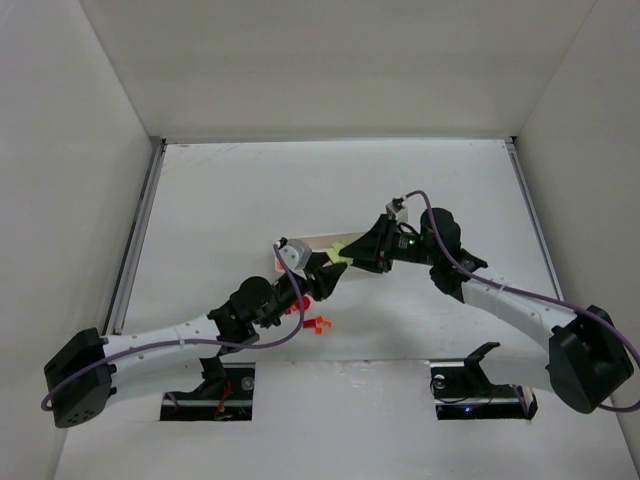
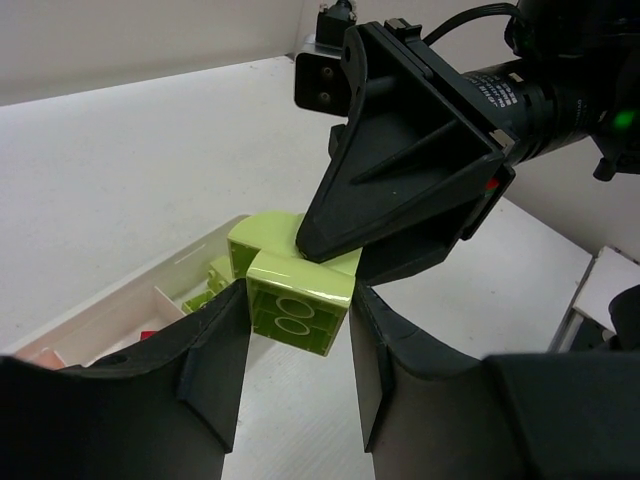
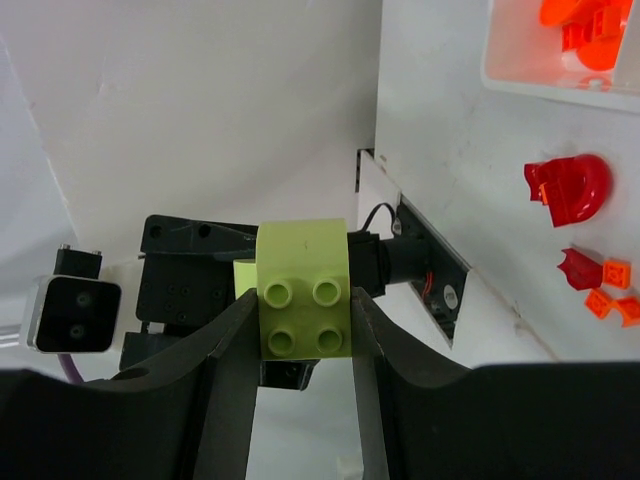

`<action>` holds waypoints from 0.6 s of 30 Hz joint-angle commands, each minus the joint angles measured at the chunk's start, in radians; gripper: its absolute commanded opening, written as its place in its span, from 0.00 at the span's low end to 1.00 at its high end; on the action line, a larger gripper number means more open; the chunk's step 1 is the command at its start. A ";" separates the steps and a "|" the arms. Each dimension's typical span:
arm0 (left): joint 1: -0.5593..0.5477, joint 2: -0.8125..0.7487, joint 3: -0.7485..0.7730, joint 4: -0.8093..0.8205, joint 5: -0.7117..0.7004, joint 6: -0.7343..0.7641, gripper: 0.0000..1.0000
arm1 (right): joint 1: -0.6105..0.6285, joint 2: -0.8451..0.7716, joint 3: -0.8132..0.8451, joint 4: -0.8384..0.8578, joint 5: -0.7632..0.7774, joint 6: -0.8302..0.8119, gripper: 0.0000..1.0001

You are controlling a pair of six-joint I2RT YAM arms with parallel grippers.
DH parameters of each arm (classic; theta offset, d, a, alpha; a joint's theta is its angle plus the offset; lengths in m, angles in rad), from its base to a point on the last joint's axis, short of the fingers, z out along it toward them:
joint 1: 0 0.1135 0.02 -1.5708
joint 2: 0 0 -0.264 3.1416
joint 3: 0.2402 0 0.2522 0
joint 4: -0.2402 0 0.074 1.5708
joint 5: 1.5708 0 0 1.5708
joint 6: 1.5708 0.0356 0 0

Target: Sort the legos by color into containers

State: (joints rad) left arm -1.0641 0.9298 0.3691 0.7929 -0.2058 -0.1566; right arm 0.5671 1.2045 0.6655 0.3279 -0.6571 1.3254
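Observation:
Two joined yellow-green bricks hang in the air between my grippers, above the white tray. My left gripper is shut on the lower brick, whose hollow underside faces the camera. My right gripper is shut on the upper brick, with its four studs showing. In the top view the left gripper and the right gripper meet tip to tip. The tray holds green pieces in one compartment and orange pieces in another.
A loose red piece and small orange pieces lie on the table near the left arm. They also show in the right wrist view, the red piece and the orange pieces. White walls enclose the table.

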 commanded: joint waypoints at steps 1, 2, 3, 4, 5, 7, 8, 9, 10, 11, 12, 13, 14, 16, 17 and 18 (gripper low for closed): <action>-0.050 -0.025 0.053 0.040 0.068 -0.006 0.27 | -0.029 -0.029 -0.003 0.146 -0.035 0.047 0.20; -0.058 -0.032 0.057 0.029 0.074 -0.006 0.24 | -0.043 -0.034 -0.004 0.152 -0.042 0.055 0.19; -0.067 -0.039 0.065 0.011 0.080 -0.004 0.22 | -0.057 -0.040 -0.007 0.160 -0.050 0.060 0.19; -0.078 -0.045 0.071 -0.010 0.085 -0.003 0.20 | -0.069 -0.045 -0.010 0.166 -0.058 0.064 0.19; -0.087 -0.051 0.077 -0.029 0.086 0.000 0.19 | -0.081 -0.049 -0.014 0.171 -0.064 0.067 0.19; -0.104 -0.065 0.083 -0.063 0.088 0.008 0.17 | -0.098 -0.057 -0.017 0.172 -0.076 0.070 0.19; -0.115 -0.075 0.083 -0.082 0.088 0.017 0.16 | -0.106 -0.060 -0.021 0.174 -0.079 0.069 0.19; -0.121 -0.083 0.083 -0.096 0.082 0.022 0.16 | -0.114 -0.063 -0.024 0.174 -0.082 0.069 0.19; -0.122 -0.091 0.082 -0.112 0.079 0.026 0.15 | -0.120 -0.065 -0.027 0.174 -0.084 0.067 0.19; -0.122 -0.098 0.082 -0.125 0.075 0.028 0.15 | -0.123 -0.065 -0.030 0.174 -0.087 0.066 0.19; -0.119 -0.105 0.079 -0.135 0.071 0.029 0.14 | -0.125 -0.065 -0.033 0.177 -0.088 0.064 0.19; -0.115 -0.111 0.076 -0.139 0.066 0.029 0.14 | -0.128 -0.062 -0.033 0.183 -0.090 0.063 0.19; -0.110 -0.115 0.071 -0.141 0.062 0.029 0.14 | -0.131 -0.057 -0.037 0.191 -0.091 0.064 0.19; -0.104 -0.128 0.064 -0.141 0.051 0.029 0.14 | -0.143 -0.054 -0.040 0.195 -0.087 0.058 0.19; -0.099 -0.132 0.062 -0.141 0.040 0.029 0.14 | -0.148 -0.053 -0.040 0.189 -0.079 0.049 0.19; -0.098 -0.134 0.060 -0.142 0.026 0.029 0.14 | -0.152 -0.046 -0.040 0.183 -0.069 0.034 0.19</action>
State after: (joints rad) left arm -1.1698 0.8249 0.4088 0.6308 -0.1673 -0.1310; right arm 0.4305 1.1580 0.6373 0.4370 -0.7521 1.3823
